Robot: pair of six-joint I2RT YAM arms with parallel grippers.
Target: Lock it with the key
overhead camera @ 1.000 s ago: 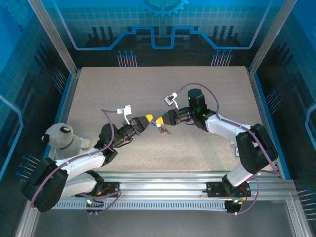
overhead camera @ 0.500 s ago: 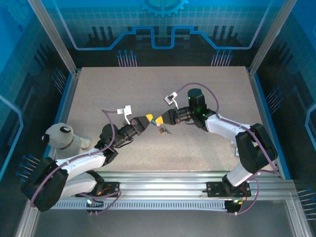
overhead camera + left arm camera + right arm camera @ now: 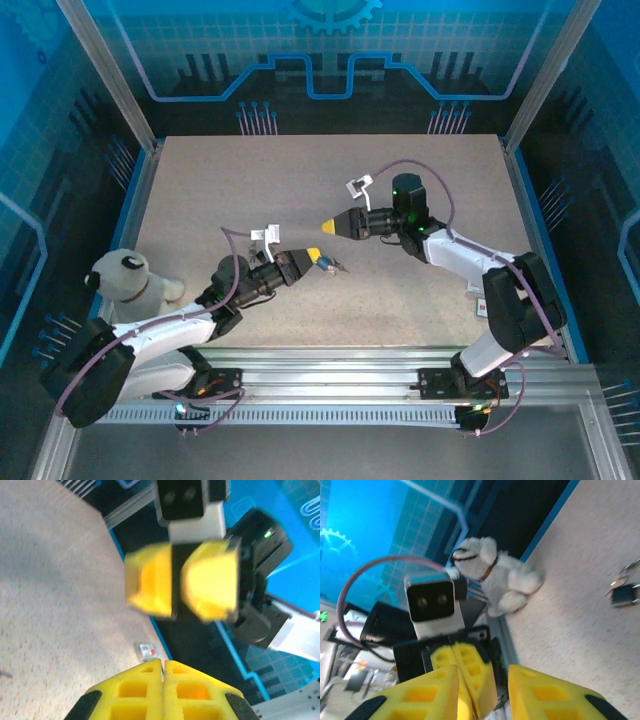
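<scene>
1. Beige speckled tabletop [image 3: 300,180], enclosed on three sides by blue translucent wall panels printed with circuit-line patterns [image 3: 330,60]. A silver aluminium rail frame [image 3: 400,360] runs along the near edge, where both arm bases are bolted.
2. White plush toy dog with a dark collar [image 3: 125,280], sitting at the left edge of the tabletop beside the left arm's base. In the right wrist view it appears beyond the table edge line [image 3: 490,577].
3. Small dark square lock [image 3: 331,265], lying flat on the tabletop near its centre. Thin metal pieces project from it (key or shackle, too small to tell), as the right wrist view shows [image 3: 625,594].
4. Left gripper [image 3: 314,257], with yellow fingers, reaches high over the tabletop. Its tip is at a small blue object, and contact cannot be judged. In the left wrist view the jaws are pressed together with nothing seen between them [image 3: 163,666].
5. Right gripper [image 3: 328,224], also with yellow fingers, is raised above the tabletop and points towards the left arm. It stands near the lock but apart from it, on the far side.
6. Its jaws are parted by a narrow gap and hold nothing (right wrist view [image 3: 482,672]; also seen head-on from the left wrist [image 3: 177,582]).
</scene>
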